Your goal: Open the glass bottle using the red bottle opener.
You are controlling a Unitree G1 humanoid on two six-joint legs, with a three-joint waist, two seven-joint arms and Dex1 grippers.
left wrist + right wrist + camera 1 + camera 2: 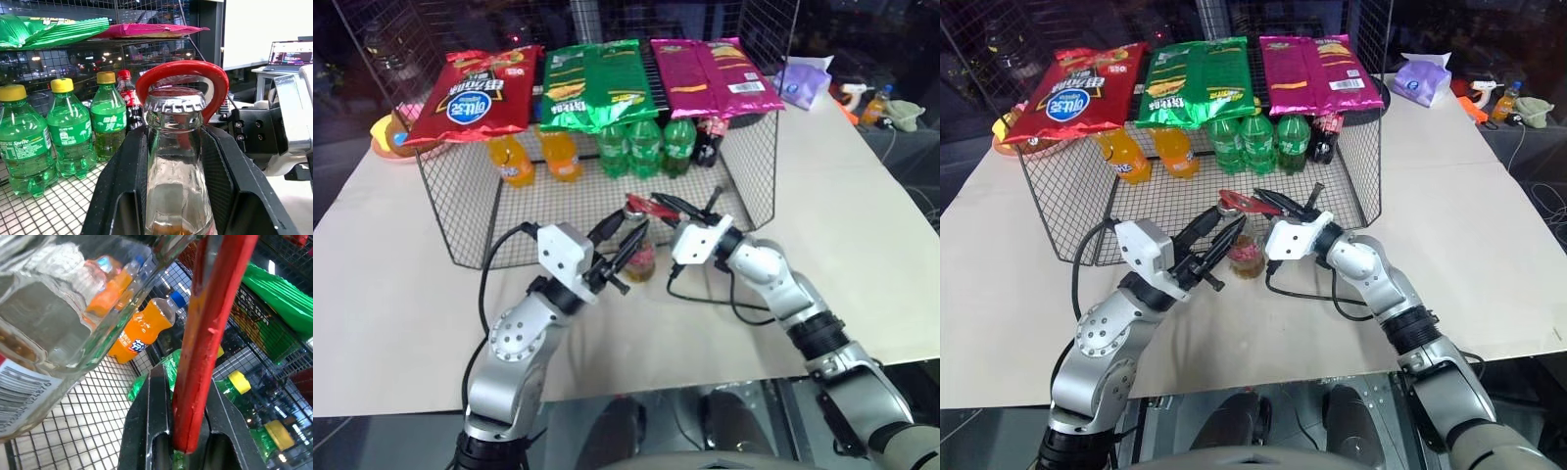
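The glass bottle [641, 260] stands upright in front of the wire rack, with amber drink and a pinkish label. My left gripper [636, 235] is shut on the bottle, its black fingers [117, 196] on either side of the clear neck [176, 166]. The metal crown cap [175, 100] is on the bottle. My right gripper [677, 207] is shut on the handle of the red bottle opener [639, 204]. The opener's oval ring [186, 66] sits against the top of the cap and rises behind it. In the right wrist view the red handle [210, 333] runs up from between my fingers [146, 431].
Just behind the bottle stands a wire rack [460, 211]. It holds orange bottles [514, 162], green bottles [644, 147] and a dark cola bottle [708, 139], with chip bags [597, 83] on top. A purple pack [803, 81] lies at the back right of the beige table [862, 235].
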